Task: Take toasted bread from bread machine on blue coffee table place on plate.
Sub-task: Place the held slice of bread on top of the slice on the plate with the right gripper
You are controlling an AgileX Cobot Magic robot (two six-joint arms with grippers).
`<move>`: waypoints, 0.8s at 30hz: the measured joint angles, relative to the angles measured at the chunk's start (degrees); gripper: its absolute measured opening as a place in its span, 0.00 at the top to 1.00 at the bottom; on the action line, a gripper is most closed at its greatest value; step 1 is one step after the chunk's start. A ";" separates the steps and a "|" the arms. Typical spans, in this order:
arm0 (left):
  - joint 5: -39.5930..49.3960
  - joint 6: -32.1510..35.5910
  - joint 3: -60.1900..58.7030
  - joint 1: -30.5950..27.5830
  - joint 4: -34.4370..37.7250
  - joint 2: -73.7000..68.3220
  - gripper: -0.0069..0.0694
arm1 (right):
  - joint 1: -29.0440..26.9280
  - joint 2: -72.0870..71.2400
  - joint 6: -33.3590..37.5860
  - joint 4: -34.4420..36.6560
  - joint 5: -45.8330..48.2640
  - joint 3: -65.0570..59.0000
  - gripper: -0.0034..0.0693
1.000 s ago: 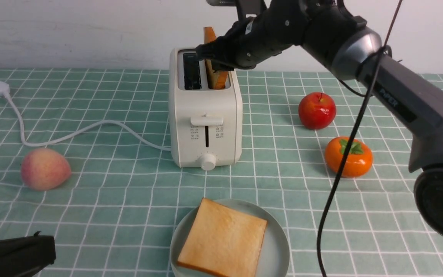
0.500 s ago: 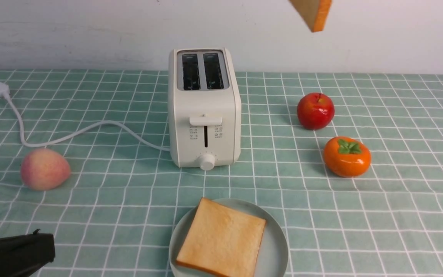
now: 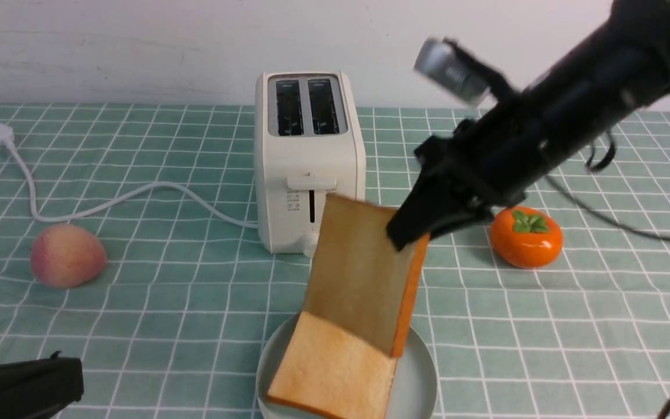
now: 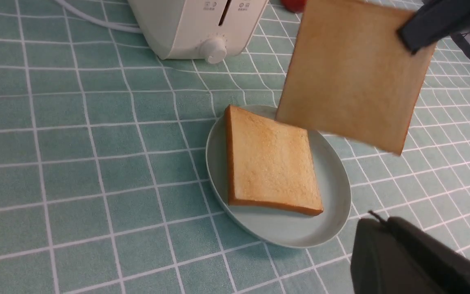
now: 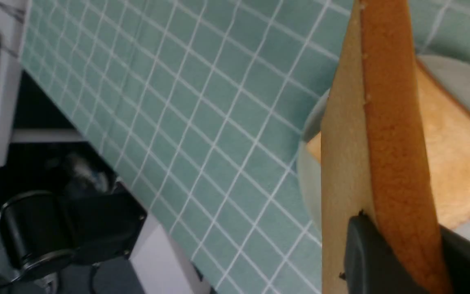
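Front view: the right gripper (image 3: 407, 233), on a dark arm reaching in from the upper right, pinches the top corner of the held toast slice (image 3: 364, 273) at the centre of the frame. That slice hangs tilted below the gripper, its lower edge over the second toast slice (image 3: 329, 372), which lies flat on the plate (image 3: 419, 378) at bottom centre. The two slices do not touch.

Only this view shows the bread machine (image 3: 309, 157) with both slots empty, standing on the blue coffee table (image 3: 195, 291).

Only the right wrist view shows the orange crust edge clamped between two dark fingers (image 5: 365, 253). The front and left wrist views both show most of the held slice's broad face.

The left gripper (image 3: 21, 387), in the lower left corner, has its jaws pressed together and holds nothing.
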State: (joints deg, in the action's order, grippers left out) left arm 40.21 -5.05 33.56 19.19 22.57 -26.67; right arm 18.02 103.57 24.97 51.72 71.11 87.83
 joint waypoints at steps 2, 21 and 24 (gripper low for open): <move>0.05 0.00 0.00 0.00 0.00 0.00 0.93 | 0.00 1.80 2.67 2.61 -0.65 -1.40 0.81; 1.52 0.00 0.00 0.00 0.00 0.00 0.93 | 5.62 7.04 -0.47 -9.41 -2.11 -1.91 0.58; 1.52 0.00 0.00 0.00 0.00 0.00 0.93 | 5.70 7.04 -0.66 -10.56 -1.97 -1.78 0.45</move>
State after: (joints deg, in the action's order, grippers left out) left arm 41.73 -5.05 33.56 19.19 22.57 -26.67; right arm 23.72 110.61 24.31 41.16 69.14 86.05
